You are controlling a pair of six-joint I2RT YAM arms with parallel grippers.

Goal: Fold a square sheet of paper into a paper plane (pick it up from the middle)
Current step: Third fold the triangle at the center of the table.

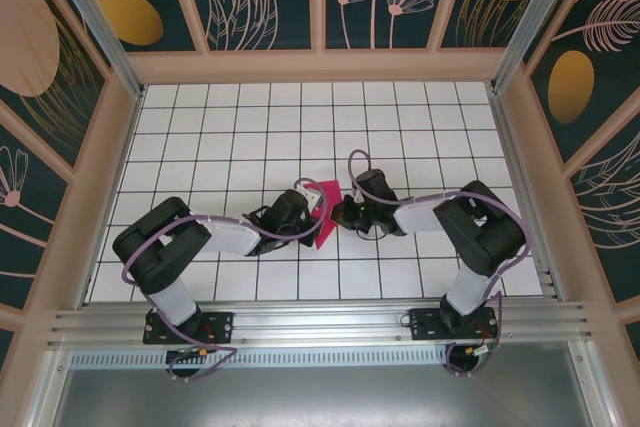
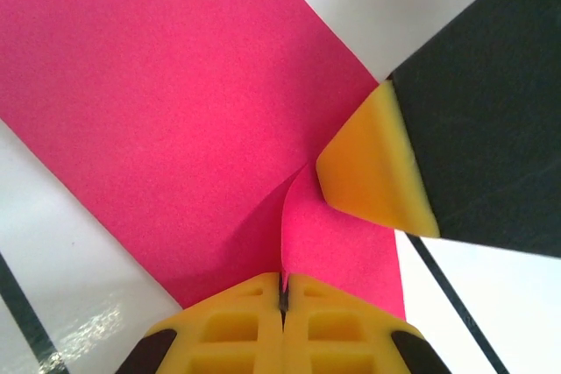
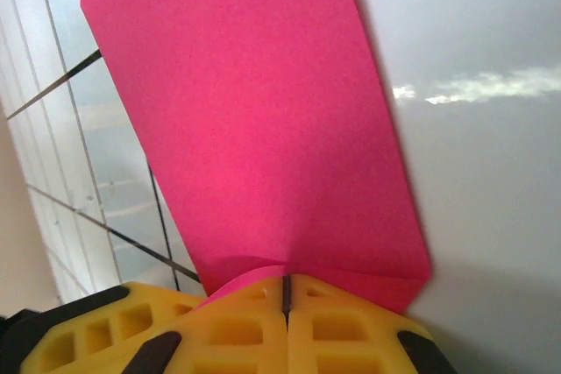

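Magenta-red and thin, the square sheet of paper (image 1: 323,229) sits between the left fingers (image 1: 312,209) and the right fingers (image 1: 343,212), which meet over it from either side. From above, both wrists cover the sheet's middle, so only a wider far part and a pointed strip running towards the arm bases show, and its full outline cannot be made out. In the left wrist view the left fingers (image 2: 283,293) are pressed fully together, pinching a raised curl in the paper (image 2: 175,111). The rest of the sheet spreads away from the tips and is cut off by the frame. Just beyond and to one side, one yellow pad of the right fingers (image 2: 372,164) touches the paper beside that curl, its dark body hiding what lies behind. In the right wrist view the right fingers (image 3: 286,293) are likewise closed tight on the sheet's near edge. The paper (image 3: 254,129) stretches out ahead of them with a rounded far corner, and the background is blurred. Around the fingers lies the white surface (image 1: 230,127) with dark grid lines, and purple cables (image 1: 365,162) loop over the arms
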